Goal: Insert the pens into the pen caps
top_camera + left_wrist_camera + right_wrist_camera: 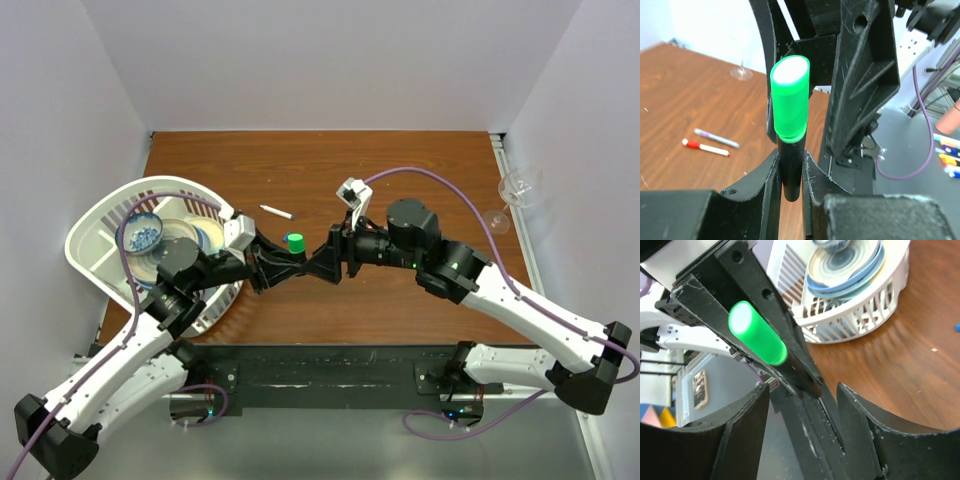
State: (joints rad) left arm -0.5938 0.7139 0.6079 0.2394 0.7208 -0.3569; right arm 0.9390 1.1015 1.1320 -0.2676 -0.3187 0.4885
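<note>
Closest to the left wrist camera, the left gripper (790,166) has its two black fingers (767,175) pressed together on the short thick black marker (791,182). The marker stands upright between them, lifted off the brown wooden table (420,170). A bright green cylindrical plastic cap (789,100) sits on the marker's upper end, its pale flat top facing the lens. Just behind the marker stands the right gripper (804,390). Seen from its own wrist camera, its curved black fingers (742,430) are spread apart on either side of the left gripper's finger and grasp nothing. From above, the two grippers meet tip to tip over the middle of the table, with the green cap poking up just to the left of that meeting point. Two thin pens lie close together on the wood beyond: a white pen with a red end (705,147) and a greyish pen with a violet-blue tint (716,138). A white plastic dish rack (95,225) holding plates fills the table's left side, and a clear wine glass (520,185) stands at the right edge.
</note>
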